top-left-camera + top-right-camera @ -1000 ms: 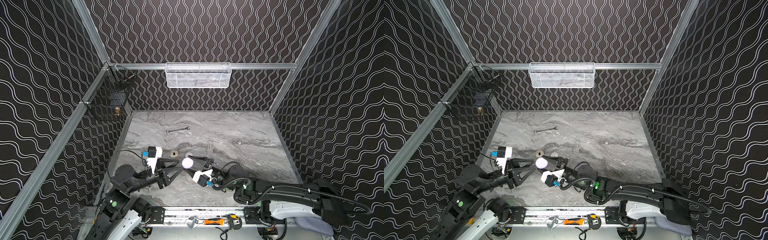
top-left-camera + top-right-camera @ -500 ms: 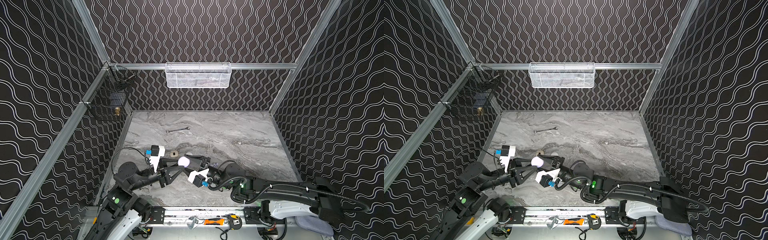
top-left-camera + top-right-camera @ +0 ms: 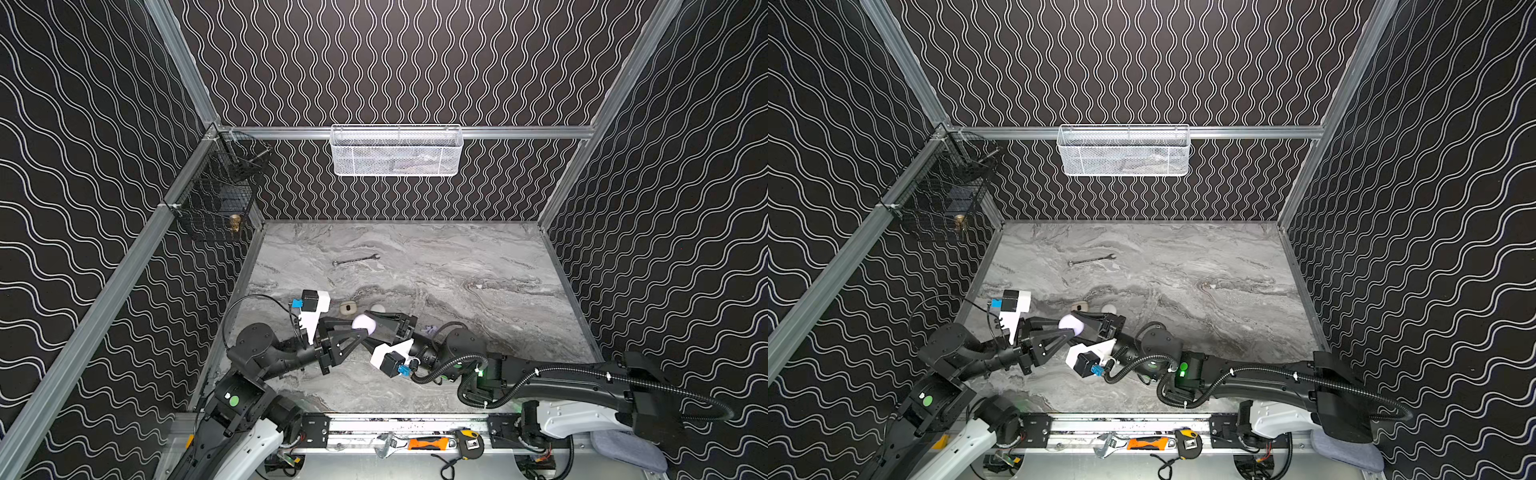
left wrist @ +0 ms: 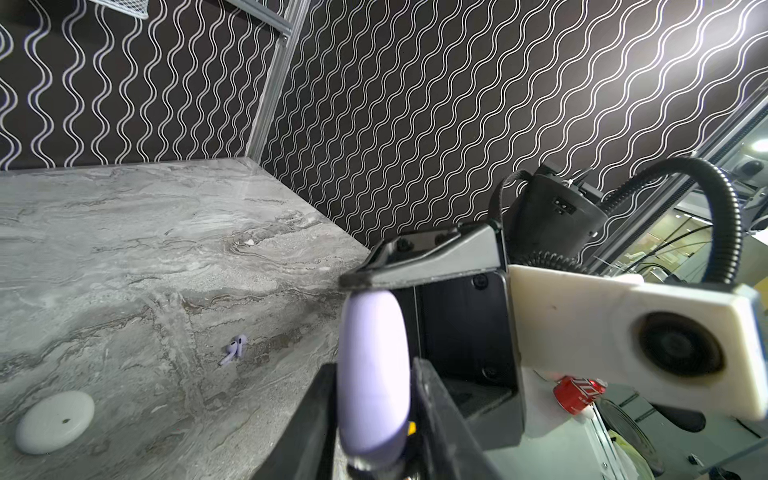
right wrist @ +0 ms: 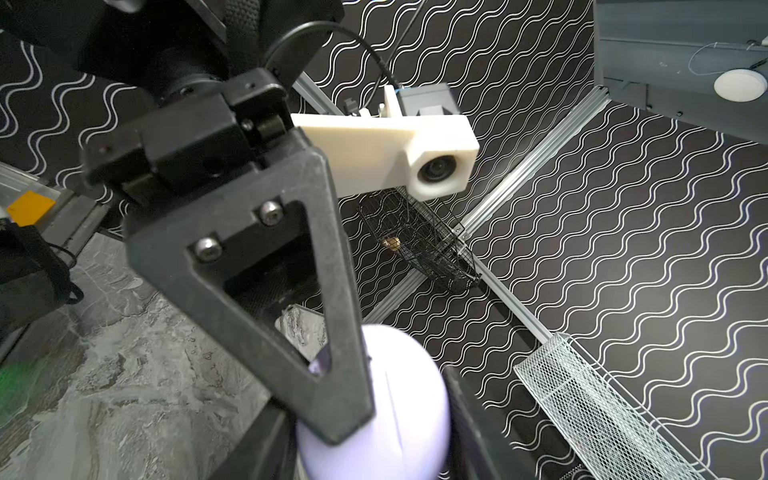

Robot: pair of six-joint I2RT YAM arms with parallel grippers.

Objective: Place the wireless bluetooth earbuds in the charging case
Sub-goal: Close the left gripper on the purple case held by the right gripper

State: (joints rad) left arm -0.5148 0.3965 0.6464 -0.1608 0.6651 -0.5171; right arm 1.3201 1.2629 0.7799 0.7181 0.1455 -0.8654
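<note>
Holding the lavender charging case (image 3: 363, 323) clear of the marble table (image 3: 478, 249) near its front-left part, the right gripper (image 5: 374, 432) pinches the shell across its width. The left gripper (image 4: 372, 419) meets it head-on, its 2 fingers (image 4: 434, 415) lying flat against the case's broad faces and apparently pressed onto it too. The lid looks shut, with a thin seam showing in the right wrist view, so I judge this to be a handover or a 2-handed attempt to open it. The main risk is the shell itself: it is smooth and rounded, so if 1 gripper lets go before the other has a firm hold, the case could squirt out and drop. Squeezing both broad faces would also clamp lid and base together, so the lid could not open. With both sets of fingertips crowded on 1 small thing, a slight misalignment could make them jam or twist the case askew. The 2 lavender earbuds (image 4: 234, 348) lie together on the table below the right arm, not yet in any case. A falling case could scatter them or strike the white round case (image 4: 54, 422) nearby.
</note>
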